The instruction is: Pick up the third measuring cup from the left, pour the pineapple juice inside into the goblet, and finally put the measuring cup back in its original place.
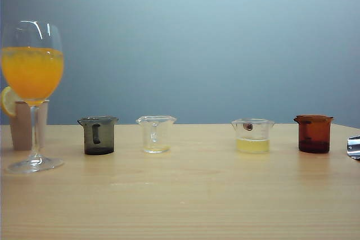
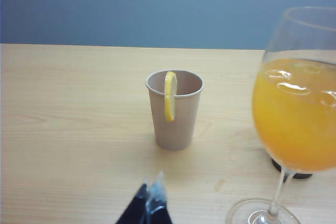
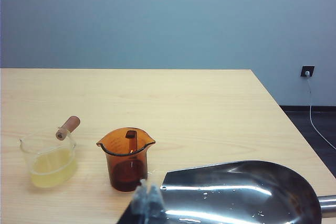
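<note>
Four small measuring cups line the pale wood table [image 1: 185, 195] right of the tall clear stemmed goblet [image 1: 32, 91]; the third clear spouted cup [image 1: 252, 135] holds pale yellow pineapple juice [image 1: 252, 145]. Left gripper [image 2: 150, 203] and right gripper [image 3: 148, 201] both sit closed, holding nothing.

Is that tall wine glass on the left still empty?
No, the goblet already holds a deep orange drink that fills much of its bowl.

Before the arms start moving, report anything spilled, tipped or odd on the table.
Nothing spilled or tipped. One oddity: the goblet already holds deep orange drink nearly to its widest part, leaving limited room for the pineapple juice. All four cups stand upright.
</note>
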You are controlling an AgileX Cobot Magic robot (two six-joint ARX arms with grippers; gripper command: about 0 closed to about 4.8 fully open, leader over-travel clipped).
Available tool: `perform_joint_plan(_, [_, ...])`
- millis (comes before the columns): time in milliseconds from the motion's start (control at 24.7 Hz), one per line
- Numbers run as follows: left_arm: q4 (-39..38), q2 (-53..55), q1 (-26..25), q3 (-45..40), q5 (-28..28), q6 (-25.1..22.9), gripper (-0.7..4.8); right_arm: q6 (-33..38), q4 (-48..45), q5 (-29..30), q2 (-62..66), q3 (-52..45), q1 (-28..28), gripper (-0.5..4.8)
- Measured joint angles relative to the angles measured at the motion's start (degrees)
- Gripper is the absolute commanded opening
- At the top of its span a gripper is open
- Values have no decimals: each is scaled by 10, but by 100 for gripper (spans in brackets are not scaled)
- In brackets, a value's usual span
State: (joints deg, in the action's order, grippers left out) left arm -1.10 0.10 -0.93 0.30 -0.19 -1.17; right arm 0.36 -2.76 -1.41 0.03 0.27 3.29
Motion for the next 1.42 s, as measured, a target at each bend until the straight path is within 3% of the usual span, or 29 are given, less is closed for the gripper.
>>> perform_joint_plan(365, [1, 0, 0, 0, 0, 2, -5, 0, 0, 0, 0, 0, 0, -2])
perform_joint_plan(567, [12, 0, 0, 27, 0, 41, -5, 1, 5, 0, 2, 33, 0, -2])
perform_joint_plan(932, [-53, 36, 0, 214, 4, 61, -5, 33, 32, 0, 17, 168, 0, -3])
perform_joint_plan(1256, [-94, 142, 0, 326, 72, 61, -5, 33, 33, 0, 156, 281, 0, -3])
perform_joint_plan(1419, [-124, 188, 0, 377, 78, 61, -5, 33, 16, 0, 219, 311, 0, -3])
